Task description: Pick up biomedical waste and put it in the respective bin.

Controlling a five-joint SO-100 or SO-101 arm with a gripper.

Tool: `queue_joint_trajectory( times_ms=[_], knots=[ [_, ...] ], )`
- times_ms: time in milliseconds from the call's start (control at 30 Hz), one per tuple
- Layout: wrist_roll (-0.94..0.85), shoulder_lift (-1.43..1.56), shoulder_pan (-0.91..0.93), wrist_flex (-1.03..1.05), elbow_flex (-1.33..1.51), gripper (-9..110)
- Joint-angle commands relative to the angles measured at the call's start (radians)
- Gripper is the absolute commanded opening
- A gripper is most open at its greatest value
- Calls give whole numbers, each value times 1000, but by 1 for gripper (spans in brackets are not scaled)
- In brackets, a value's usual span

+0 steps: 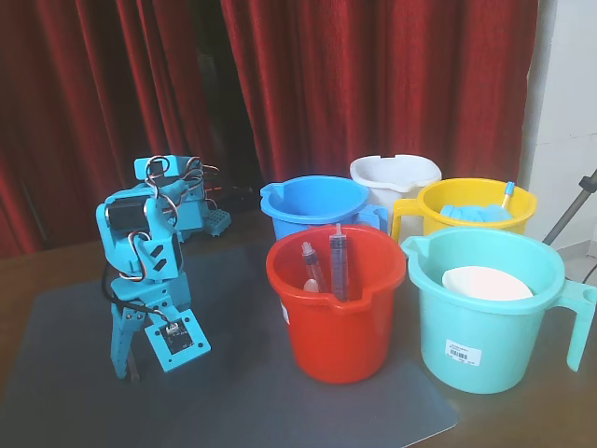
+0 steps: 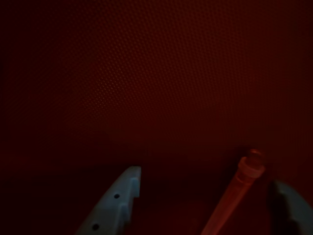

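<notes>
Claw (image 1: pixel 126 359) pointed down at the grey mat (image 1: pixel 242 411), near-left of the table (image 1: pixel 522 425), arm folded above it. In wrist view the claw (image 2: pixel 208 186) was open: pale finger (image 2: pixel 117 203) at lower left, second finger (image 2: pixel 291 208) at lower right edge, wide gap btwn them. A thin translucent tube (image 2: pixel 234 193) w/ a small cap lay tilted in that gap, nearer the right finger, not touching either as far as the dark pic showed; it looked reddish in the dim light. Tube couldn't be made out in fixed view.

Right of the arm, on the mat: red bucket (image 1: pixel 338 313) w/ two syringes (image 1: pixel 338 266) of dark fluid standing upright inside. Behind it a blue bucket (image 1: pixel 322 207), farther back a white bucket (image 1: pixel 396 177). Far right a yellow bucket (image 1: pixel 476 210) holding blue material. Near right, a teal bucket (image 1: pixel 490 322) w/ a white round item (image 1: pixel 485 283) inside. Red curtain (image 1: pixel 373 84) behind all.
</notes>
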Motion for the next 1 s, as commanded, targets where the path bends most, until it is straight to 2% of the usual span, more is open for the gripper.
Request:
queue_joint_trajectory(
  times_ms=[0,233,533,967],
  knots=[
    [-5,-29,-5,-15,-6,28],
    [17,-49,43,-43,-6,27],
    [187,-54,83,-44,-2,27],
    [176,-133,144,-189,-6,28]
  ],
)
